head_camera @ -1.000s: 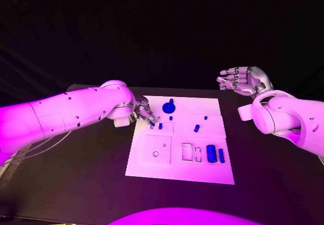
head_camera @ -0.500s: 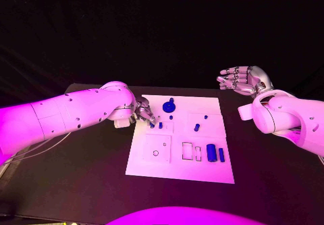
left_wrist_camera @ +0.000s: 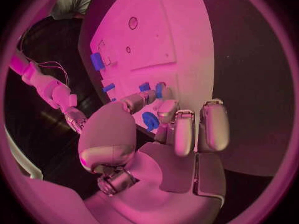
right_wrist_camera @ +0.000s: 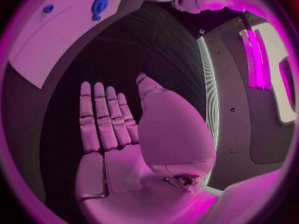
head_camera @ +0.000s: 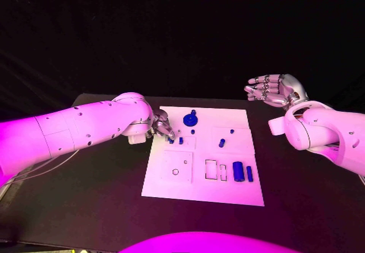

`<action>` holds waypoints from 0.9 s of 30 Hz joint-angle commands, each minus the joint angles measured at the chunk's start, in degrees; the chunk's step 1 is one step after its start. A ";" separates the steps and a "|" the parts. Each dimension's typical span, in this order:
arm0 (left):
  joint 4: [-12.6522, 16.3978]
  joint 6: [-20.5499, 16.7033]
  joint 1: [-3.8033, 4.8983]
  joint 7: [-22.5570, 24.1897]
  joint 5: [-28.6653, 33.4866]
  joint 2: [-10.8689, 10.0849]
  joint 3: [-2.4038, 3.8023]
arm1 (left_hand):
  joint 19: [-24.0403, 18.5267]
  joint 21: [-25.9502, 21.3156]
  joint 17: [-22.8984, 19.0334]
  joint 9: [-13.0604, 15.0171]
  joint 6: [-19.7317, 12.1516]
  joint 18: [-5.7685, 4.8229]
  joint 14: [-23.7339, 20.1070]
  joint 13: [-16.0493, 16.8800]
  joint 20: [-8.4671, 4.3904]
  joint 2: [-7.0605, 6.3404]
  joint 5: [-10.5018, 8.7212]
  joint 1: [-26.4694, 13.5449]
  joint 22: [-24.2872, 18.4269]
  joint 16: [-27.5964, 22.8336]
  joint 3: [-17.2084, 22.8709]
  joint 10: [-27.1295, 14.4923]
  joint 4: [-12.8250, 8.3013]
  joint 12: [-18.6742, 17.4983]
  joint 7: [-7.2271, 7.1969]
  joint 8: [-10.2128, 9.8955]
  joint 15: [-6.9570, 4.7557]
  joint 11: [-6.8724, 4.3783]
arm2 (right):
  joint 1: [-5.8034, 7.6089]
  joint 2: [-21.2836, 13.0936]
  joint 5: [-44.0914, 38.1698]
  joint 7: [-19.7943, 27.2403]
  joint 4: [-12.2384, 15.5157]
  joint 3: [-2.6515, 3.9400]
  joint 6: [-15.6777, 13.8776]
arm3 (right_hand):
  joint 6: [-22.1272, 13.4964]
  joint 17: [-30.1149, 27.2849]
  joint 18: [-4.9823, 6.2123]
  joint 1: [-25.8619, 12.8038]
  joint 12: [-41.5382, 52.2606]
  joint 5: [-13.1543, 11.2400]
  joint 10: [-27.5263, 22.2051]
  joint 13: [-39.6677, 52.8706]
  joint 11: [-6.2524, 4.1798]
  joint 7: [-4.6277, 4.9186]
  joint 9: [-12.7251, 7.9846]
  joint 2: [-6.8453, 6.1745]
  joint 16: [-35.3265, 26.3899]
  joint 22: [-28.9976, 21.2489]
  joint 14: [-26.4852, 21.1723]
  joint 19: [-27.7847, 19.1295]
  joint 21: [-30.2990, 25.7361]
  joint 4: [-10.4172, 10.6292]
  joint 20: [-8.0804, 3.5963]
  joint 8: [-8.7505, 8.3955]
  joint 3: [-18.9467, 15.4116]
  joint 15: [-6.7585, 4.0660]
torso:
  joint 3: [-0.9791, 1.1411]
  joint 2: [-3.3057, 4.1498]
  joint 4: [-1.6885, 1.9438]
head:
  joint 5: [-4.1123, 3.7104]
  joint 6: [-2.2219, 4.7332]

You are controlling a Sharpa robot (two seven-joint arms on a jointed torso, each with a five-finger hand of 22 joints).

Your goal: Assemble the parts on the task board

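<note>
Left robot hand [head_camera: 161, 128]: I am seeing it hanging low over the left edge of the task board [head_camera: 199, 194], fingers bunched together and pointing down at the board. I cannot tell whether they are pinching anything.
Left fingertips [left_wrist_camera: 157, 95]: in the left wrist view they are sitting just beside two small blue parts [left_wrist_camera: 151, 88] standing in the board.
Round blue part [head_camera: 189, 120]: it is sitting just right of the left robot hand, on the board's far side; in the left wrist view the same disc [left_wrist_camera: 150, 120] is showing between the fingers.
Small blue pegs [head_camera: 221, 143]: they are standing further right of that hand, mid-board.
Long blue parts [head_camera: 242, 172]: two are lying side by side well away from the left robot hand, toward the board's near right, next to empty rectangular slots [head_camera: 215, 170].
Right robot hand [head_camera: 275, 89]: I am watching it hovering off the table [head_camera: 91, 190], well right of the board, fingers loosely curled and holding nothing.
</note>
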 commanded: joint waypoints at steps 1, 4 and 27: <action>0.02 -0.25 -0.23 -0.06 -0.56 -0.04 -0.10 | 1.90 1.11 15.84 2.90 1.76 -1.46 6.45 1.15 -0.08 1.30 4.99 1.17 1.58 0.84 10.79 4.45 -3.53 0.93 -1.72 1.64 -0.83 -1.51 | -0.04 0.04 -0.07 0.19 0.02 0.01 0.16 | 0.29 -0.51 0.81 -0.50 -0.79 0.38 1.01 -0.52 -0.06 3.28 -0.40 1.39 -0.72 -0.30 0.21 -0.90 -0.26 -0.20 -0.19 -1.15 -1.81 0.38 | 0.01 -0.01 0.02 | 0.02 0.04; -0.01 -0.22 -0.25 -0.07 -0.71 -0.07 -0.10 | 1.90 1.11 15.84 2.90 1.76 -1.46 6.45 1.15 -0.08 1.30 4.99 1.17 1.58 0.84 10.79 4.45 -3.53 0.93 -1.72 1.64 -0.83 -1.51 | -0.04 0.04 -0.07 0.20 0.02 0.01 0.16 | 0.29 -0.51 0.81 -0.50 -0.79 0.38 1.01 -0.52 -0.06 3.28 -0.40 1.39 -0.72 -0.30 0.21 -0.90 -0.26 -0.20 -0.19 -1.15 -1.81 0.38 | 0.00 0.01 0.00 | 0.02 0.02; 0.26 0.75 -0.50 -0.14 -0.91 -0.28 -0.12 | 1.92 1.13 15.84 2.90 1.88 -1.47 6.45 1.35 -0.11 1.38 5.22 1.08 1.60 0.84 10.79 4.60 -3.69 1.05 -1.78 1.65 -0.86 -1.56 | -0.08 0.05 -0.07 0.21 -0.02 0.01 0.19 | 0.29 -0.51 0.81 -0.50 -0.79 0.38 1.01 -0.52 -0.06 3.28 -0.40 1.39 -0.72 -0.30 0.21 -0.90 -0.26 -0.20 -0.19 -1.15 -1.81 0.38 | 0.03 -0.03 0.00 | 0.03 -0.26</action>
